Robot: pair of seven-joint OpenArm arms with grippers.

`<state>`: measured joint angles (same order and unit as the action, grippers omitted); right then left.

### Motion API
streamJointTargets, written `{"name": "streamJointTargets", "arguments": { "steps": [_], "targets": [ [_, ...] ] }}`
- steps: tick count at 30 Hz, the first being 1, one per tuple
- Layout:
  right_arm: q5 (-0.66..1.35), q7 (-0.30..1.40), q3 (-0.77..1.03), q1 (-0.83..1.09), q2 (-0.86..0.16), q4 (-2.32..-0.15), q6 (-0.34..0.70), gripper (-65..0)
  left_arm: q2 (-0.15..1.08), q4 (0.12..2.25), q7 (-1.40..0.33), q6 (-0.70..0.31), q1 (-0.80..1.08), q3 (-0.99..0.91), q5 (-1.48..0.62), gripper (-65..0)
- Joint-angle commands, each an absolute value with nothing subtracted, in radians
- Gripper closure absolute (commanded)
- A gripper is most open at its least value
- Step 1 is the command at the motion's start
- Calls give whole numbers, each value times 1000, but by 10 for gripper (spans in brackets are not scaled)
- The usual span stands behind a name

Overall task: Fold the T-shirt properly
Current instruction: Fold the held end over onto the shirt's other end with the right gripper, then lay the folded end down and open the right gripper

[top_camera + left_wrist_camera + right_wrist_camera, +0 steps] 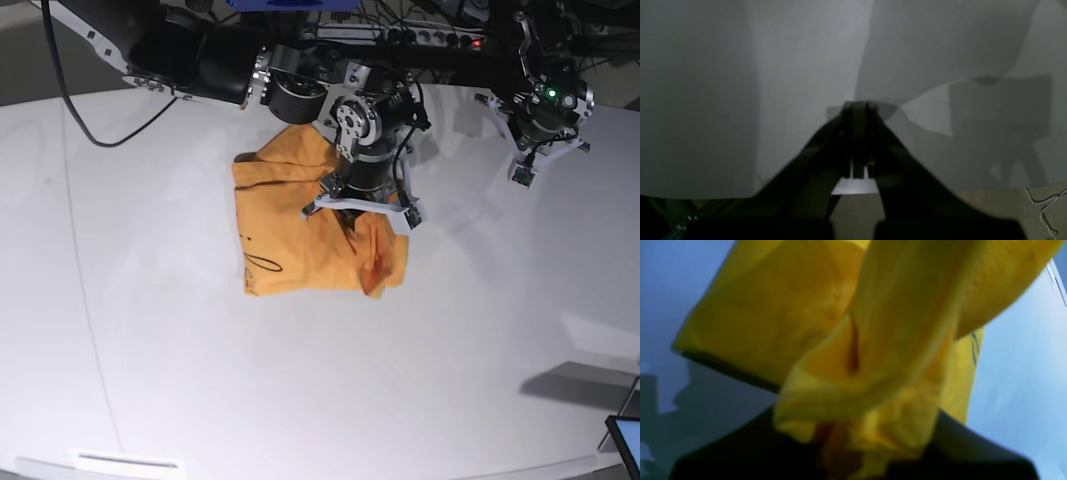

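The orange-yellow T-shirt (pixel 285 235) lies bunched on the white table (pixel 300 380), with thin black script (pixel 262 262) near its lower left edge. My right gripper (pixel 360 212) hangs over the shirt's right part, shut on a gathered fold that droops below it. In the right wrist view this yellow cloth (pixel 873 350) fills the frame and covers the fingertips of the right gripper (pixel 846 446). My left gripper (pixel 523 172) is held up at the back right, away from the shirt. Its fingers (pixel 858 110) are pressed together over bare table, with nothing between them.
A black cable (pixel 70 110) runs across the table's far left. A power strip (pixel 440 38) and wiring sit behind the table. A screen corner (pixel 625 440) shows at the lower right. A white cable (pixel 1047 206) lies on the floor past the table edge (pixel 1007 187).
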<state>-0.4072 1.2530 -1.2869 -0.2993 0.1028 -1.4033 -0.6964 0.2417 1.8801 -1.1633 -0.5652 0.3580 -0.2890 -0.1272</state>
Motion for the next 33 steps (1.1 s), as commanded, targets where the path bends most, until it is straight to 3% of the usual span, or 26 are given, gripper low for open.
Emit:
{"name": "streamJointTargets", "arguments": {
  "steps": [1, 28, 33],
  "targets": [
    [-435, 1211, -1282, -321, 122, -1428, -698, 0, 255, 1893, -1162, -559, 358, -294, -120, 0],
    [-435, 1216, -1279, -332, 122, -1432, -698, 0, 251, 1893, -1162, -559, 358, -294, -48, 0],
    [-435, 1213, -1277, -332, 122, -1432, -698, -91, 242, 1893, -1159, -559, 354, -294, 25, 0]
  ]
}}
